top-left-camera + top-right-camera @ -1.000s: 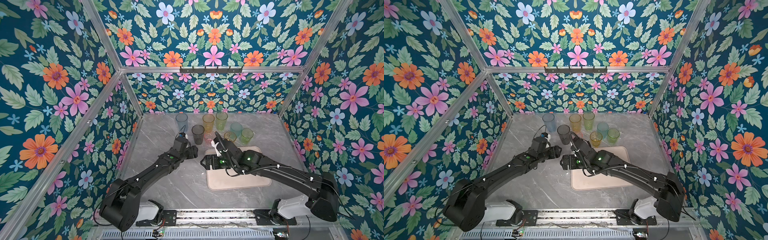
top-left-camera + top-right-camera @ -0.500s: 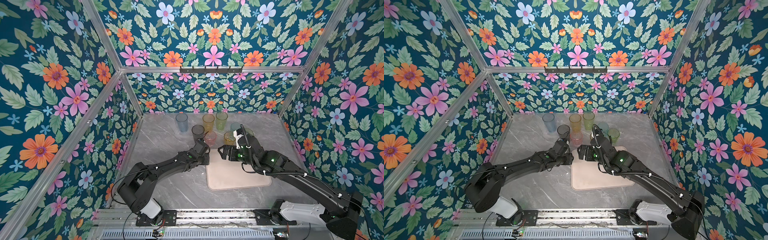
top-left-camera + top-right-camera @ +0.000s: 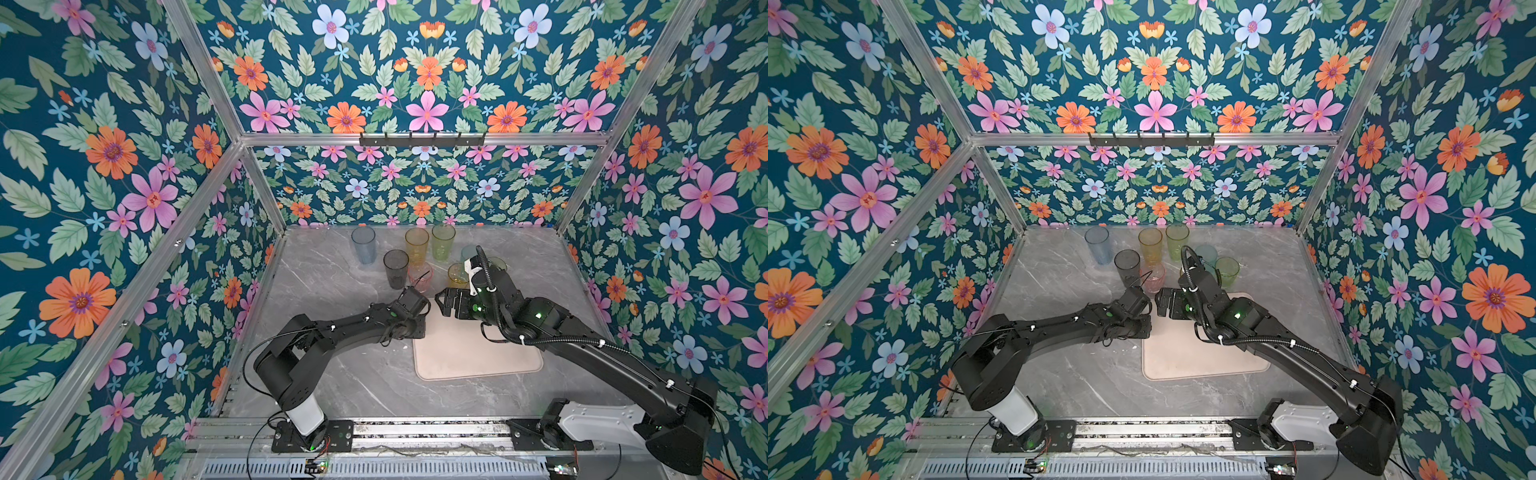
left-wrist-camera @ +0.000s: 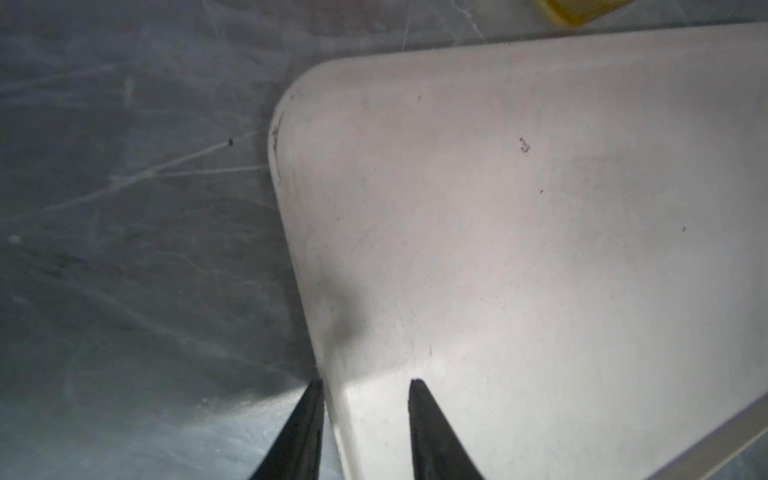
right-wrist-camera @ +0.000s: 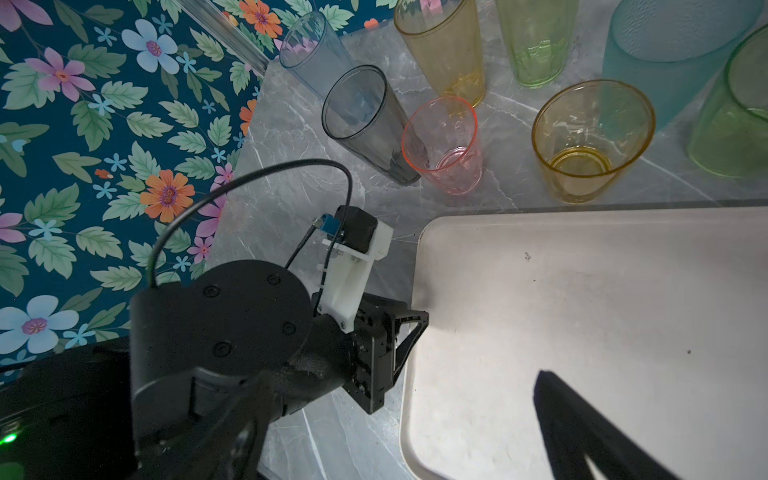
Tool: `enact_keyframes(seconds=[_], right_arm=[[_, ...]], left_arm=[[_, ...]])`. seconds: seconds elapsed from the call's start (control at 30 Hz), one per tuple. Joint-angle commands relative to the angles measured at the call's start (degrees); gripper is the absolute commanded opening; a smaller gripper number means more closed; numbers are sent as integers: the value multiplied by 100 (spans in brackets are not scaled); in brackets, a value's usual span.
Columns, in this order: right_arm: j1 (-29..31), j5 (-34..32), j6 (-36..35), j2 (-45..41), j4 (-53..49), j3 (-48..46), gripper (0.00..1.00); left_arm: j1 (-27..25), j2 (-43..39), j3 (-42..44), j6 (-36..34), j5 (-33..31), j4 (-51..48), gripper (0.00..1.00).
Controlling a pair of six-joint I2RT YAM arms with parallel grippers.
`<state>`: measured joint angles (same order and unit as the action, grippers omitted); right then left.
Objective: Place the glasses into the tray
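Several glasses stand behind the tray: pale blue, smoky grey, tall amber, tall green, short pink and short amber; teal and short green are half hidden by my right arm in the top views. The tray holds nothing. My left gripper points down at the tray's left rim, one finger outside, one inside, a gap still showing. My right gripper hovers open over the tray's far left corner, empty.
Grey marble table walled in by flowered panels on three sides. The two grippers sit close together at the tray's far left corner. A metal rail with both arm bases runs along the front edge.
My left gripper has dropped from beside the grey and pink glasses to the tray's left rim, and its jaws have narrowed. My right gripper stays open near the tray's far left corner.
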<state>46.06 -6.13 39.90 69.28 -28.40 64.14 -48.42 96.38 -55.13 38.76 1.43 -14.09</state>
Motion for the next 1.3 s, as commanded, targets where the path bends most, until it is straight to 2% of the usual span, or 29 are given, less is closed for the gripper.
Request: enact_keyframes(seconds=[0.0,0.63,1.27], right_arm=[[8,42,27,7,98,11,99],[6,221,44,181,236,14,99],[8,319,132,158,273,-121,99]], left_arm=[[8,71,-16,-16,-18,-181,31],[125,114,93,-312,-56,-454,26],[1009,-529,728,-938,-196,-912,16]])
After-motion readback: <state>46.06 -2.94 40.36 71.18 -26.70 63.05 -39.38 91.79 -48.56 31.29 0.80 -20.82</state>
